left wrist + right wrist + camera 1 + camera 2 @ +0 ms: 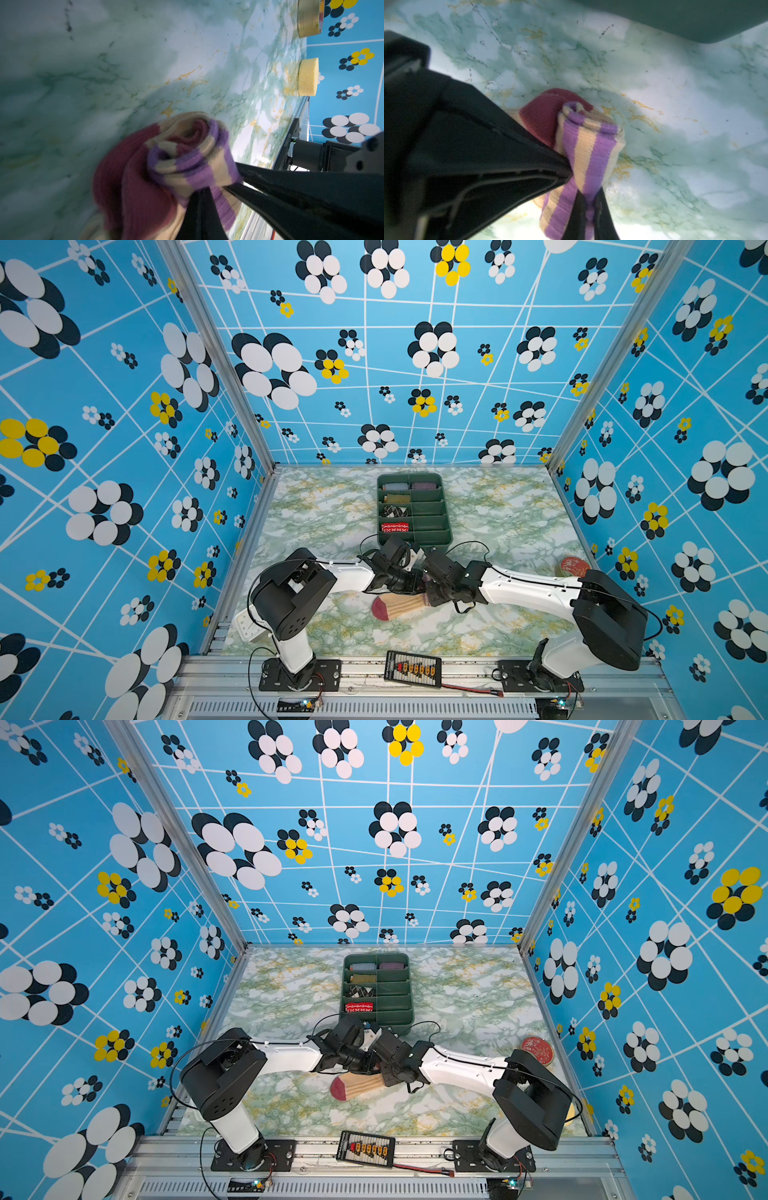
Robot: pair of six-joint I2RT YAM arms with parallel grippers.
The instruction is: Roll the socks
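Note:
The socks [397,605] lie on the marble tabletop in both top views, dark red toe to the left and pale ribbed foot flat. Their purple-striped cuff end [187,158] is curled into a partial roll and lifted off the table. My left gripper [199,199] is shut on the striped cuff; in the top views it meets the socks' right end [357,1085] from the left [417,578]. My right gripper [589,207] pinches the same striped cuff [589,145], its two fingers closed on the fabric. The two grippers sit tip to tip, and the arms hide the roll from above.
A green divided tray [446,510] stands just behind the grippers, holding a red white-patterned roll [395,527], a black-and-white diamond roll [394,512] and other rolls. A red round tin [572,566] and a yellow sponge [308,76] sit at the right edge. A white clock [245,624] is front left.

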